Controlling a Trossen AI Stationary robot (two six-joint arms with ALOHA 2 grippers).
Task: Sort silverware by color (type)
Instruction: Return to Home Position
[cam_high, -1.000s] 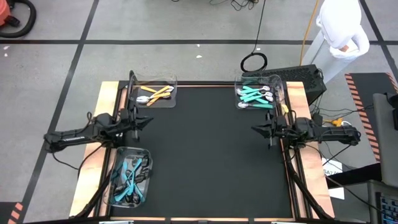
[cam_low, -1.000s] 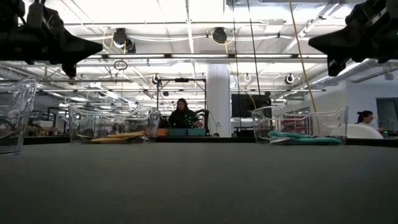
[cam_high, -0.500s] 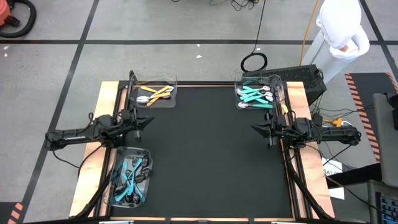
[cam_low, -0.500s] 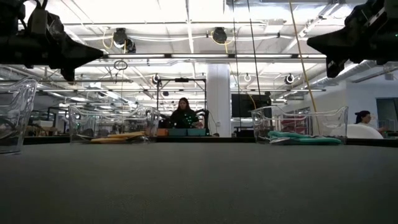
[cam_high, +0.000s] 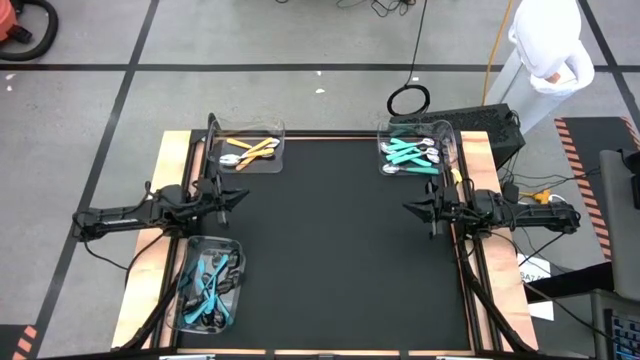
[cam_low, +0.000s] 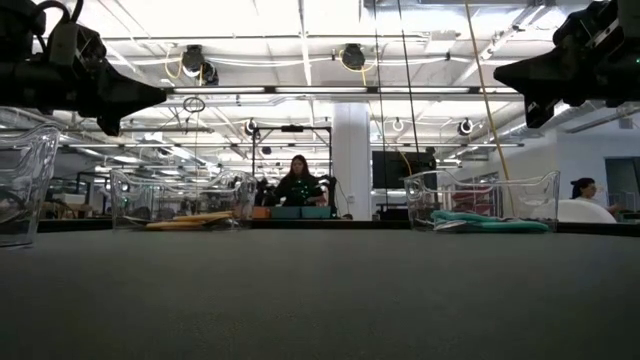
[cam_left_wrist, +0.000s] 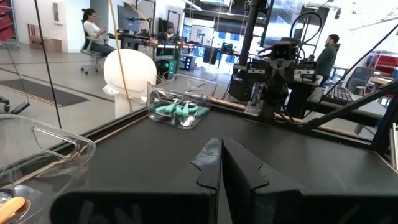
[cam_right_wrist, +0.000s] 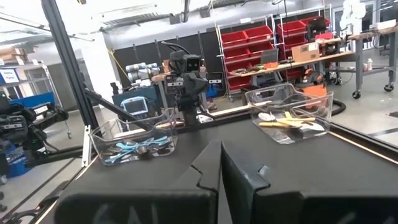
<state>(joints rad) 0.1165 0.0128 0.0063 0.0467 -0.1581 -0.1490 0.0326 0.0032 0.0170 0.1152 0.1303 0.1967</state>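
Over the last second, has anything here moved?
Both grippers shifted, sinking slightly; their fingers stayed shut and empty. The silverware in its bins stayed put.

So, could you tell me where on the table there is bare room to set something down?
The middle of the black mat is bare, from the left gripper across to the right gripper, and on to the near-right corner. The far strip between the far-left bin and the far-right bin is free. Crowded: the left edge, around the near-left bin.
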